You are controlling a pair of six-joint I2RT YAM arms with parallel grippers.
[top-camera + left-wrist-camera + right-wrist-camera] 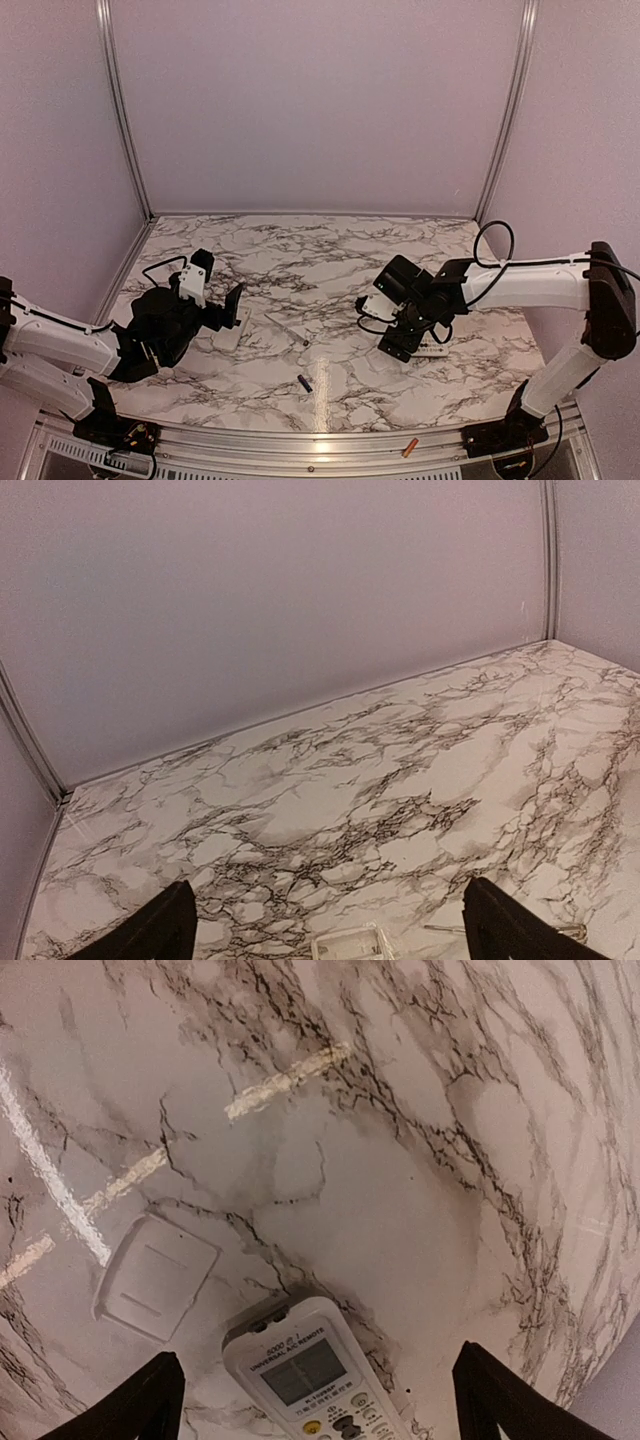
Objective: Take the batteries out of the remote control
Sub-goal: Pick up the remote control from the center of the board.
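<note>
The white remote control [310, 1375] lies face up on the marble table, its display end pointing away from the right wrist camera. My right gripper [315, 1360] hangs over it, open, both fingers well clear of the remote's sides. In the top view only a sliver of the remote [433, 350] shows beside the right gripper [398, 345]. One dark blue battery [304, 382] lies loose near the table's front middle. An orange battery [409, 447] rests on the metal front rail. My left gripper [226, 314] is open at the left, with nothing between its fingers [150, 935].
A flat white cover piece [155, 1275] lies just left of the remote. A clear flat piece [350, 945] sits on the table below the left gripper. A thin rod [288, 328] lies mid-table. Walls enclose the back and both sides.
</note>
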